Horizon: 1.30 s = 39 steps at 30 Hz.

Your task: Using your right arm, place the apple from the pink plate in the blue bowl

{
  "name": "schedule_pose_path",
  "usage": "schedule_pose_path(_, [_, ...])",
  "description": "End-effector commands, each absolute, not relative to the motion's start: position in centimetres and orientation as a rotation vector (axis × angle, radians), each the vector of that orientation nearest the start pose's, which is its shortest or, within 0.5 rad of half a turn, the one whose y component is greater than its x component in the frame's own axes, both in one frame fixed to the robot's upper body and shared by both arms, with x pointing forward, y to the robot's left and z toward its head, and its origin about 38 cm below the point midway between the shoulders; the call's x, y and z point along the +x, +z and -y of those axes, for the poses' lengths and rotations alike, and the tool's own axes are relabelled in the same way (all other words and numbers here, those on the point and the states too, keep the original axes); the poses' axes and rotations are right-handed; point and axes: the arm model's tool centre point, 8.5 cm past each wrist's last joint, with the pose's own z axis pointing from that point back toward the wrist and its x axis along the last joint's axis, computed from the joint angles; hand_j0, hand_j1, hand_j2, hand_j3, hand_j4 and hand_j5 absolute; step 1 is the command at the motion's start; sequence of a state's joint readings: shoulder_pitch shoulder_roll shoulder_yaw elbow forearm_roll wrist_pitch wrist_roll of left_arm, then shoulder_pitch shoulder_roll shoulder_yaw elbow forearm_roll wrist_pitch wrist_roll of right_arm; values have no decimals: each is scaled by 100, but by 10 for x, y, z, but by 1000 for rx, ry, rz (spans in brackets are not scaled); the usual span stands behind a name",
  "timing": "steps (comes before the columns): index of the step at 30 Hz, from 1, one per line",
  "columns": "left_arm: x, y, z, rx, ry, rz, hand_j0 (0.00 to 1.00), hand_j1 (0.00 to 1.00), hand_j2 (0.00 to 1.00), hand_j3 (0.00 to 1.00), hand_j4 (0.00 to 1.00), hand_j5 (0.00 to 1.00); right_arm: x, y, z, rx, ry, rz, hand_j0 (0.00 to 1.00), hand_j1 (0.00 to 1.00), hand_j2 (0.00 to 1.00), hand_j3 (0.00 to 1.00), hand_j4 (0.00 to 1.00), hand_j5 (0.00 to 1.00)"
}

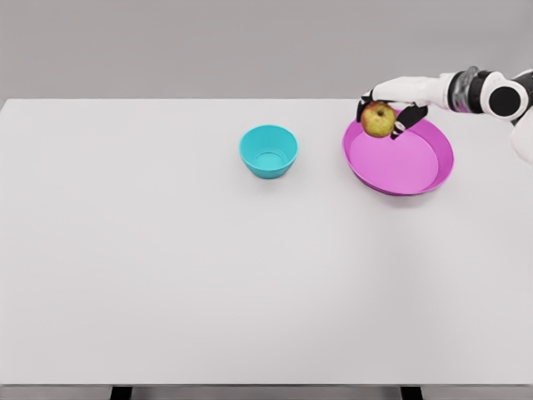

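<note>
1. The near part of the white table (pixel 208 283) lay bare, its front edge running along the bottom of the view
2. Farther back, a little right of the middle, the blue bowl (pixel 268 151) stood upright on the table, showing nothing inside
3. To the right of the bowl and apart from it sat the pink plate (pixel 400 158), its visible inner floor bare
4. Over the plate's far left rim, the right hand (pixel 391 104) grasped the apple (pixel 378 119), dark fingers (pixel 410 119) curled round its right side and far side
5. The apple, yellow-green with a red blush, appeared to hang just above the plate's rim, well clear of the bowl
6. The right arm (pixel 466 90) reached in from the far right edge, stretched leftward to the hand
</note>
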State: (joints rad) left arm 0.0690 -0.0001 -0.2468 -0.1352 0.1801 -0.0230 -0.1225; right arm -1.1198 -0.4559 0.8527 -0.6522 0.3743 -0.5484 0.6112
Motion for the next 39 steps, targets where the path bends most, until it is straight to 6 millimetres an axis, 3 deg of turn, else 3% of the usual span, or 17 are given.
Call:
schedule_pose_path(1, [3, -264, -250, -67, -75, 79, 100, 100, 100, 100, 100, 100, 568, 229, 271, -383, 1888, 1188, 57, 57, 57, 57, 57, 57])
schedule_pose_path(5, [3, -264, -250, -67, -73, 79, 100, 100, 100, 100, 100, 100, 569, 230, 251, -361, 1911, 1219, 57, 57, 57, 57, 57, 57])
schedule_pose_path(13, [3, -264, -250, -67, -73, 79, 100, 100, 100, 100, 100, 100, 562, 250, 217, -360, 1993, 1310, 57, 57, 57, 57, 57, 57])
schedule_pose_path(22, [3, -264, -250, -67, -75, 79, 100, 100, 100, 100, 100, 100, 554, 253, 157, -293, 2071, 1399, 57, 57, 57, 57, 57, 57])
schedule_pose_path(29, [3, -264, -250, -67, -75, 79, 100, 100, 100, 100, 100, 100, 551, 242, 135, -264, 2102, 1383, 57, 57, 57, 57, 57, 57])
schedule_pose_path(39, [3, -264, -250, -67, -75, 79, 100, 100, 100, 100, 100, 100, 548, 230, 121, -233, 2128, 1360, 57, 57, 57, 57, 57, 57])
